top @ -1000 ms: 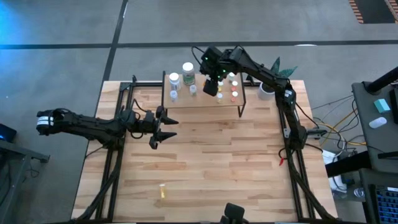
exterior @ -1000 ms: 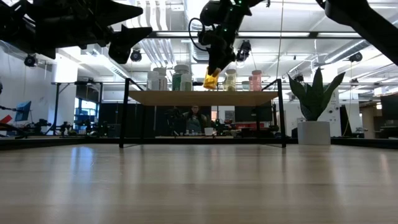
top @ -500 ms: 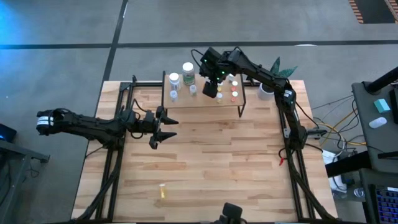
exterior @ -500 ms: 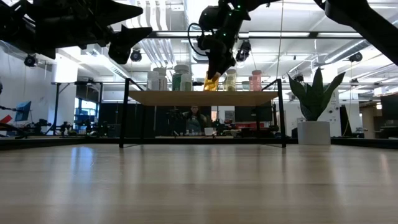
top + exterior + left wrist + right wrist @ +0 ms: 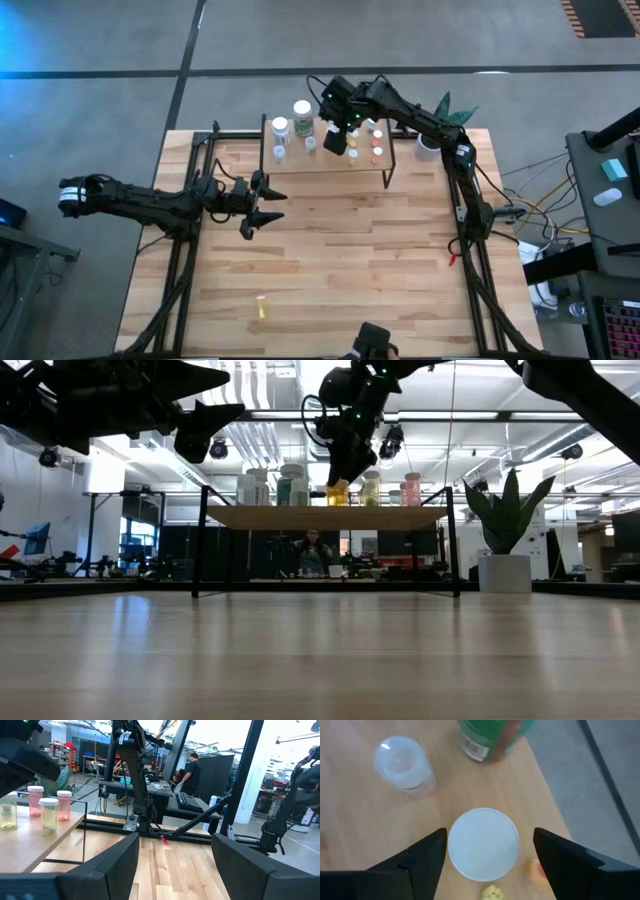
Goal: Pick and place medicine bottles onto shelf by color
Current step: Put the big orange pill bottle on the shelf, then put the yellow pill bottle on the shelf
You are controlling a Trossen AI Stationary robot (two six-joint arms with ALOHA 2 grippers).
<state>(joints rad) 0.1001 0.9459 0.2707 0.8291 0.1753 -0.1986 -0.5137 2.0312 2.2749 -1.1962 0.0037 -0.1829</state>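
Shelf at the table's far edge, one bottle alone near the front

The shelf (image 5: 325, 158) stood in the upper centre of the high view with medicine bottles (image 5: 372, 141) on it; the right gripper (image 5: 337, 141) hung over them, the left gripper (image 5: 258, 202) at mid-left, a lone bottle (image 5: 262, 305) low, left of centre

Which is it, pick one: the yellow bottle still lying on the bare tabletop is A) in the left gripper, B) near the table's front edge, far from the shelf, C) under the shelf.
B: the high view shows the yellow bottle lying alone near the front edge, well away from the shelf.
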